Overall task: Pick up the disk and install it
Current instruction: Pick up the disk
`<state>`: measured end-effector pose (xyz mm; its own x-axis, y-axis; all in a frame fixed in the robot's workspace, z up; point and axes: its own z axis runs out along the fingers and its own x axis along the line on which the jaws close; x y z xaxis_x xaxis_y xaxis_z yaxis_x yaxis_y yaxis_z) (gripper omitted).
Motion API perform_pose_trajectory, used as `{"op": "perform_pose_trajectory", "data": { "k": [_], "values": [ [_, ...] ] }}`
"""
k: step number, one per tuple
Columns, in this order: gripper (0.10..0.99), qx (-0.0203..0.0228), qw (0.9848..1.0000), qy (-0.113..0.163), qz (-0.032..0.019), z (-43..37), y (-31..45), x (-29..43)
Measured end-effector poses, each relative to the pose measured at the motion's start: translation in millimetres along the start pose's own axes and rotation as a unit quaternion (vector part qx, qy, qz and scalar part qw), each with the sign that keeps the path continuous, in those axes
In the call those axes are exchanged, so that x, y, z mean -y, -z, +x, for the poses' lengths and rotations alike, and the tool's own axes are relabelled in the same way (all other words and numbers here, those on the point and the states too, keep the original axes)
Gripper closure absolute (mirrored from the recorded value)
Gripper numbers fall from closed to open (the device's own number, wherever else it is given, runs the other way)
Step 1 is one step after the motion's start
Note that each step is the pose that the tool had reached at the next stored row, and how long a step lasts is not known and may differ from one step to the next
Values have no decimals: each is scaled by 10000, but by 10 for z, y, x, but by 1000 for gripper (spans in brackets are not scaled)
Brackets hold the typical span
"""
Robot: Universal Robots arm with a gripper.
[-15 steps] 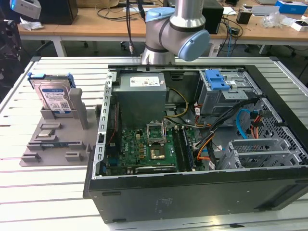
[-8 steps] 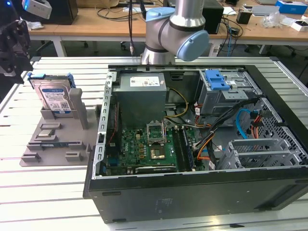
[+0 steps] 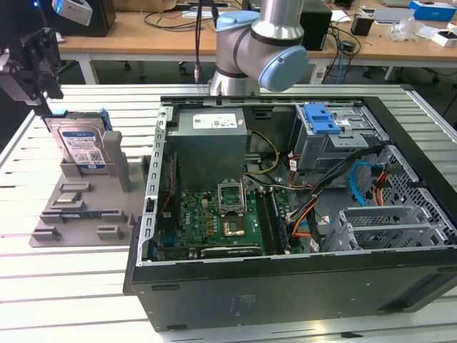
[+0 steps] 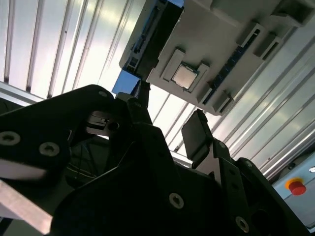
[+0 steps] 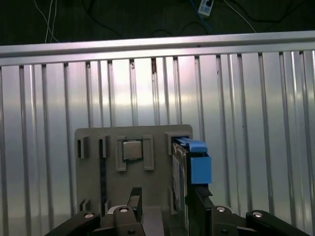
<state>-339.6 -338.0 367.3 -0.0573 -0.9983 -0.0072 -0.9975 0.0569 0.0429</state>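
the disk (image 3: 81, 146) stands on end in a slot of the one grey holder (image 3: 86, 214), on the exterior view's left. its labelled face is turned toward the exterior camera and tips slightly back. blue rails run up its two side edges, so its long axis is close to upright, and its lower part is hidden in the slot. nearest the exterior camera lies the one open computer case (image 3: 285, 293), on its side on a ribbed metal table (image 3: 71, 286). inside it are one green motherboard (image 3: 214, 221), one grey box (image 3: 211, 128) with a white sticker, and one blue latch (image 3: 321, 118). the holder sits just beside the case's wall and also carries one processor chip (image 5: 132, 150), lying flat. above the disk hangs the black gripper (image 5: 166, 194), its fingers (image 5: 197, 191) spread apart with nothing between them, clear of the disk. further back the single arm (image 3: 264, 43) rises behind the case. beyond it stand wooden desks (image 3: 143, 32) strewn with cables.
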Motion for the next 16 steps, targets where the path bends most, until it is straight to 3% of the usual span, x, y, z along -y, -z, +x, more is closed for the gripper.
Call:
{"op": "perform_pose_trajectory", "data": {
  "k": [3,11,16],
  "values": [
    [545,-1,10000,26,0,-95,-43,7],
    [545,-4,10000,85,0,-254,-230,11],
    [545,-4,10000,86,0,-267,-386,-15]
  ]
}}
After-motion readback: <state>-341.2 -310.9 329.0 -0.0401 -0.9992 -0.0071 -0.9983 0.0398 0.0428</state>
